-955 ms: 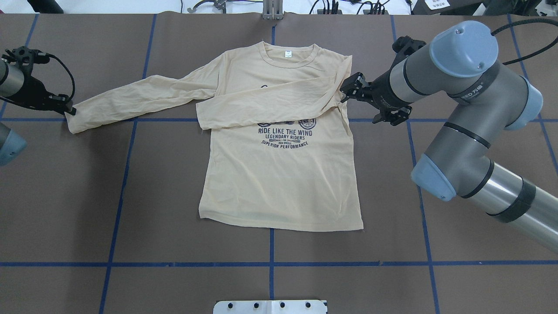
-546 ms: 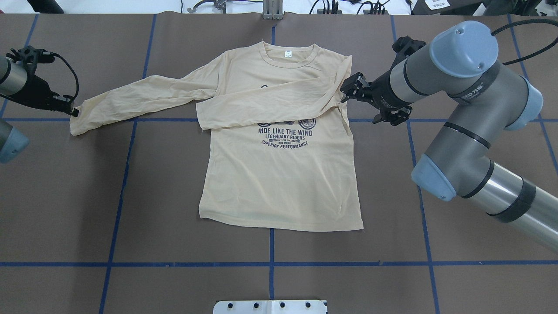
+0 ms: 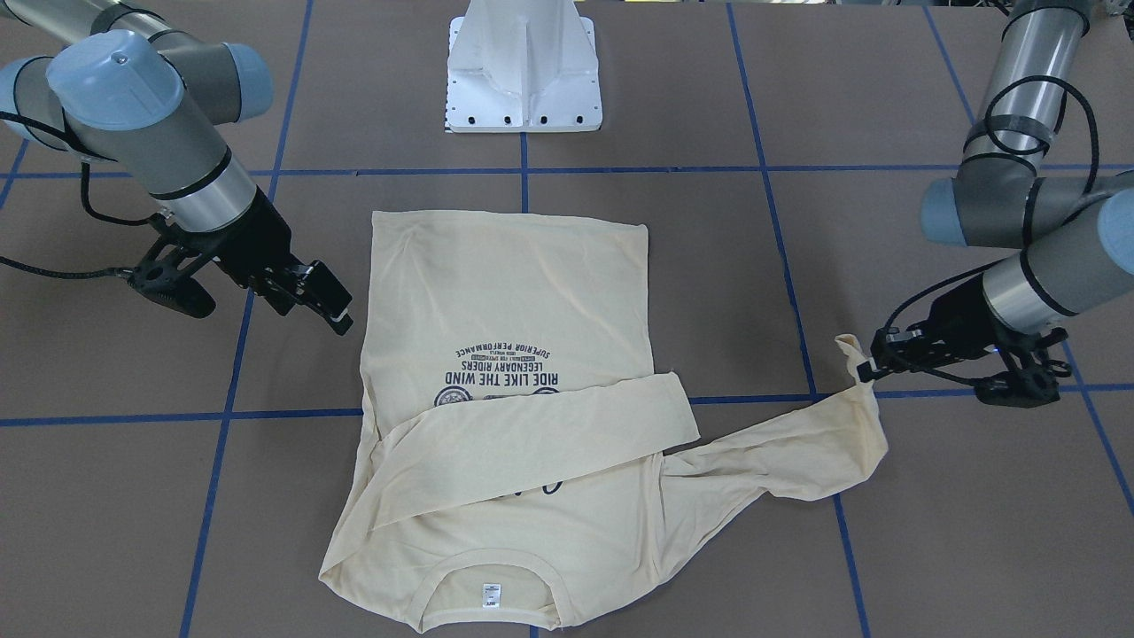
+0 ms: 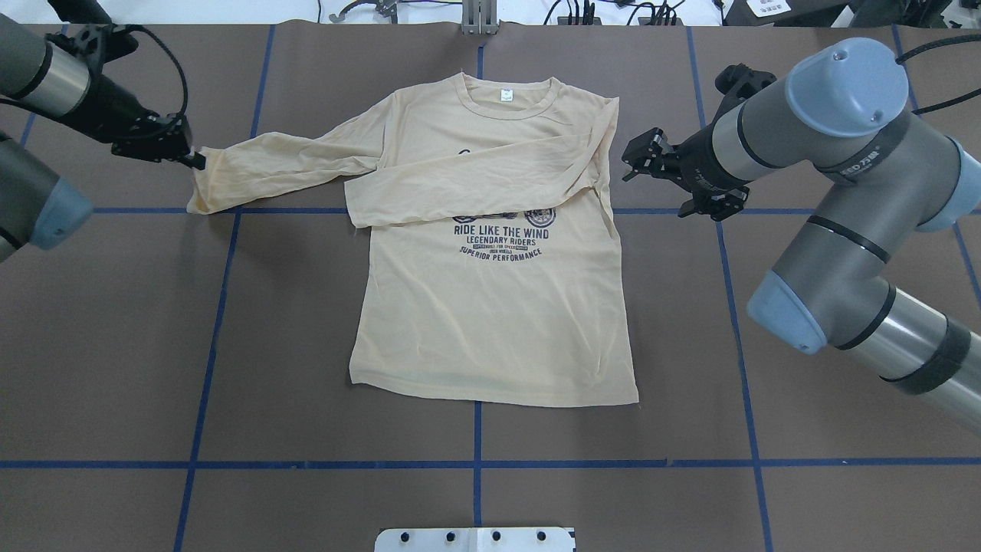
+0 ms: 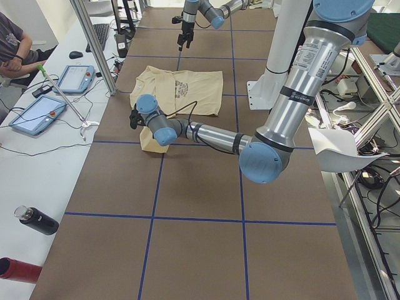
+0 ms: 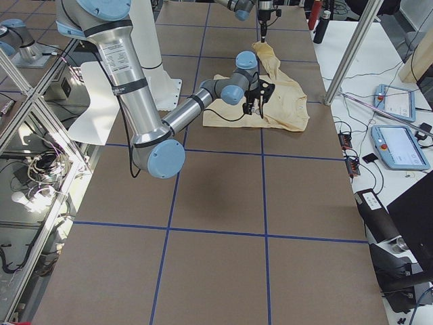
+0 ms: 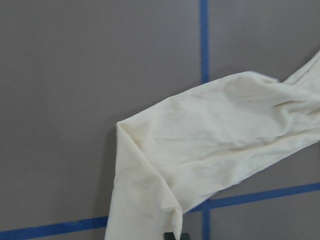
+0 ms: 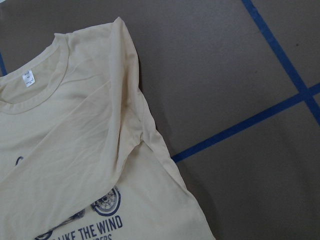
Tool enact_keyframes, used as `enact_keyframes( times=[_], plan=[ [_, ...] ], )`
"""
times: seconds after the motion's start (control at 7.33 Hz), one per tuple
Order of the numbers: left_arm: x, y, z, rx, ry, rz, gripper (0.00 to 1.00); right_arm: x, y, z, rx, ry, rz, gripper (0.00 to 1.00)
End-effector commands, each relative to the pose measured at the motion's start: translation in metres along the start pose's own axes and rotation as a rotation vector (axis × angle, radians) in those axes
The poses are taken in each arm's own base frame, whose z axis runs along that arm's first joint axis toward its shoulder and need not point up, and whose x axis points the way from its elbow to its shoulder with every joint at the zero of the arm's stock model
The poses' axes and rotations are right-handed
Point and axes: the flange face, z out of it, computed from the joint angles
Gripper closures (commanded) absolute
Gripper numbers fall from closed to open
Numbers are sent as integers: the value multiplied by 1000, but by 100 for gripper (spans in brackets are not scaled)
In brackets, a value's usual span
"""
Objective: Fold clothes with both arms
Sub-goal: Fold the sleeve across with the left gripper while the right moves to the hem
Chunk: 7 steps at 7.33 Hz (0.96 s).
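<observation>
- t-shirt (image 4: 490, 307) flat and print-side up at mid table (image 4: 306, 345), well forward of the white pedestal (image 3: 523, 80).
- long axis straight away from the robot: collar at the far end, hem at the near end, toward the pedestal.
- small white neck label (image 4: 506, 95) just inside the collar; navy print (image 4: 502, 239) upright as read from the robot's side.
- right sleeve (image 4: 467, 188) folded across the chest, crosswise to the body, cuff end toward the robot's left, over the top of the print.
- left sleeve (image 4: 283, 170) stretched out sideways to the robot's left, bent back on itself near the cuff, its end held up in the left gripper.
- left gripper (image 4: 193, 159) clamped on the left sleeve at its cuff, cuff raised a little off the table.
- right gripper (image 4: 634, 159) just beside the right shoulder of the t-shirt, apart from the cloth, fingers spread, nothing between them.
</observation>
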Motion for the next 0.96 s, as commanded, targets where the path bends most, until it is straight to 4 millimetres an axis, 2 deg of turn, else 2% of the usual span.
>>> enact_keyframes(
  times=[0.0,0.14,0.27,0.41,0.55,0.68,0.82],
  plan=[
    [166,27,43,-9,37,-181,100,43,-23,-6,23,42,-55,1],
    [230,41,56,-20,39,-211,100,66,-34,-7,32,70,-90,1],
    [309,57,75,-6,71,-269,100,76,-37,-5,35,83,-92,1],
    [367,59,98,4,74,-286,100,82,-38,-4,36,91,-99,1],
    [411,61,113,11,77,-322,100,91,-40,-3,39,99,-104,1],
    [433,74,123,35,86,-306,100,102,-42,-1,43,101,-102,1],
    [442,83,134,63,104,-287,100,104,-43,0,47,103,-100,1]
  ],
)
